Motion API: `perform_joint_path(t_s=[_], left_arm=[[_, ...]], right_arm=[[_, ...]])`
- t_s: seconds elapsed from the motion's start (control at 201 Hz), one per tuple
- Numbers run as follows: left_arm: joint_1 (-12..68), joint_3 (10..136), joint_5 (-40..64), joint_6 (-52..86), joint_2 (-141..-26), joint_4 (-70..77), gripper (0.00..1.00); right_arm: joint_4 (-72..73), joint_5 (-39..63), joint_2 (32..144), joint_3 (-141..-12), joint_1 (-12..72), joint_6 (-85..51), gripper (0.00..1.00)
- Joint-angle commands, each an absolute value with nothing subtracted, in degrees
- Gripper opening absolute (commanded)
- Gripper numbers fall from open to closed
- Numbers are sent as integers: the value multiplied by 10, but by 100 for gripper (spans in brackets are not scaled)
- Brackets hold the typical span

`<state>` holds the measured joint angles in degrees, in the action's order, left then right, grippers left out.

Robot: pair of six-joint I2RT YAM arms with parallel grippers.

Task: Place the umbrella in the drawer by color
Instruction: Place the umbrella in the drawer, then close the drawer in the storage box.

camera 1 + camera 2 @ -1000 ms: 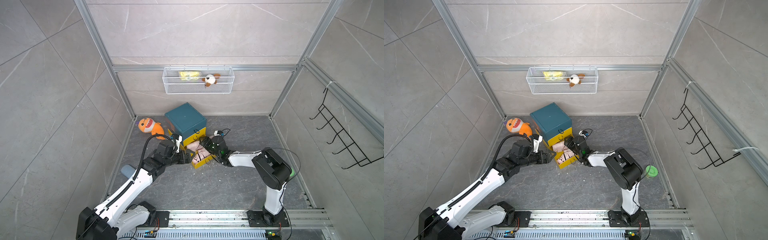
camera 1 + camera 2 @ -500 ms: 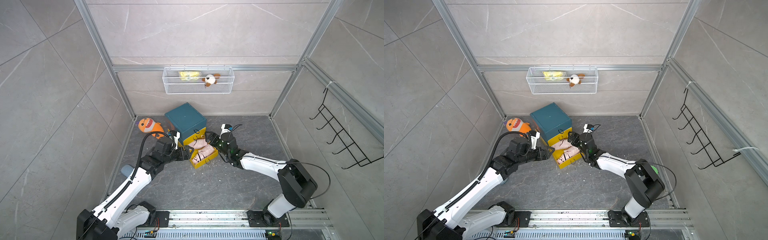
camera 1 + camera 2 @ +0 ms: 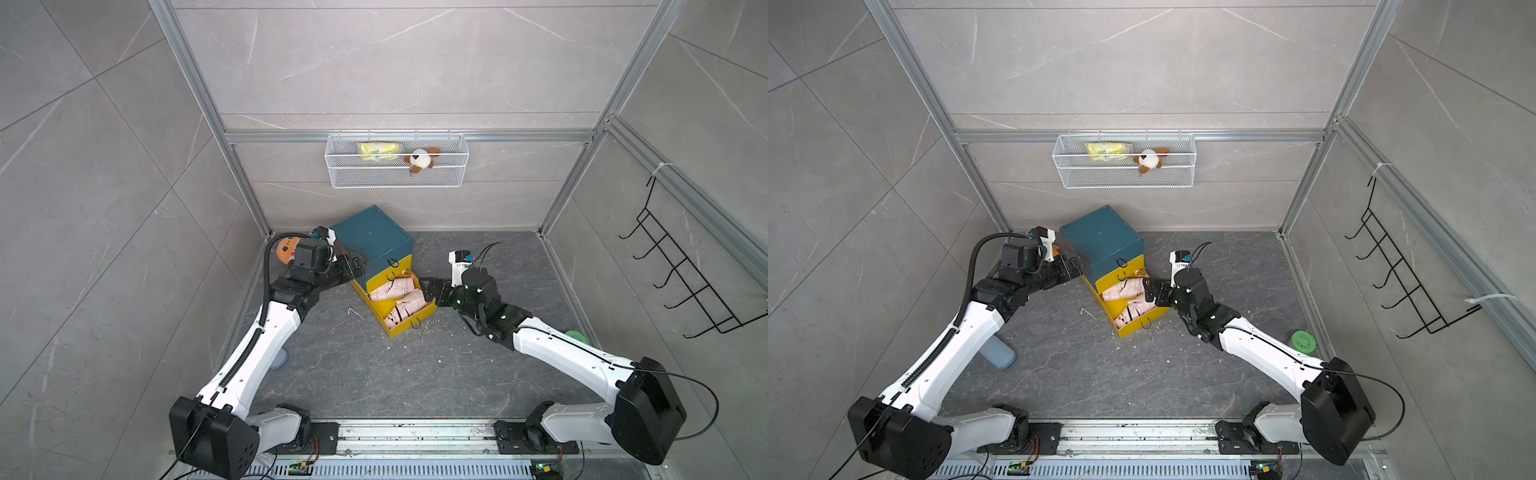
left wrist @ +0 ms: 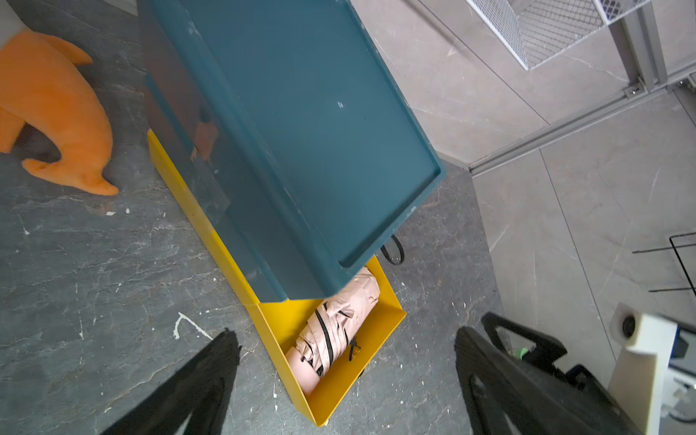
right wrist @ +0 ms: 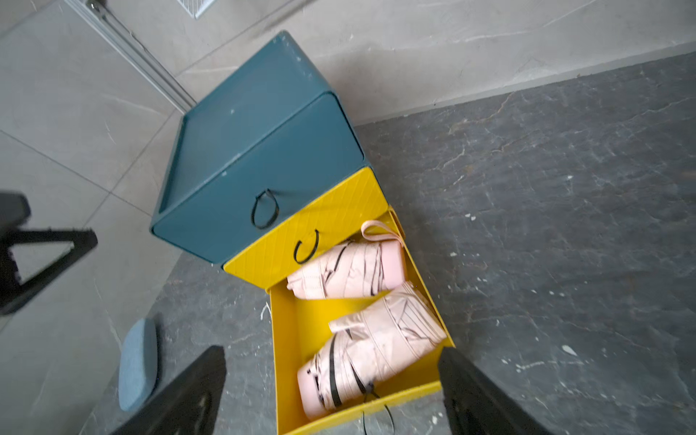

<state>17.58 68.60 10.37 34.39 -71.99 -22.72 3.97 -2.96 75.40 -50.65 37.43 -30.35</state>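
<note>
A teal cabinet (image 3: 372, 239) stands at the back of the floor with its yellow bottom drawer (image 3: 409, 328) pulled out. Two folded pink umbrellas lie in that drawer, one (image 5: 346, 275) near the cabinet and one (image 5: 376, 346) near the drawer front; both top views show them (image 3: 392, 289) (image 3: 1138, 311). My left gripper (image 3: 357, 266) (image 4: 344, 339) hangs open at the cabinet's left side, holding nothing. At the drawer's right side my right gripper (image 3: 432, 291) (image 5: 331, 354) is open and empty too.
An orange plush toy (image 4: 56, 105) lies left of the cabinet. A pale blue cylinder (image 3: 996, 353) lies by the left wall and a green lid (image 3: 1303, 341) by the right wall. A wire basket (image 3: 397, 166) and a black hook rack (image 3: 673, 274) hang on the walls.
Both grippers have drawn back from over the drawer and opened wider. The right arm swung out to the right; the second umbrella now lies free in the drawer.
</note>
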Motion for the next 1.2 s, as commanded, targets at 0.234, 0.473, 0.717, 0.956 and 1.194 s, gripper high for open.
perform_joint_path(t_s=[0.234,0.473,0.717,0.956,1.194], left_arm=[[134,777,125,371,-842,-222,93],[110,810,140,377,-898,-209,93],[103,843,151,384,-954,-196,93],[103,829,154,384,-977,-182,88],[103,817,160,385,-994,-170,81]], right_arm=[[-80,21,714,-449,389,-233,88],[-53,26,745,-407,418,-232,87],[28,19,830,-401,438,-233,86],[59,-3,896,-432,439,-230,86],[81,-29,950,-461,440,-233,84]])
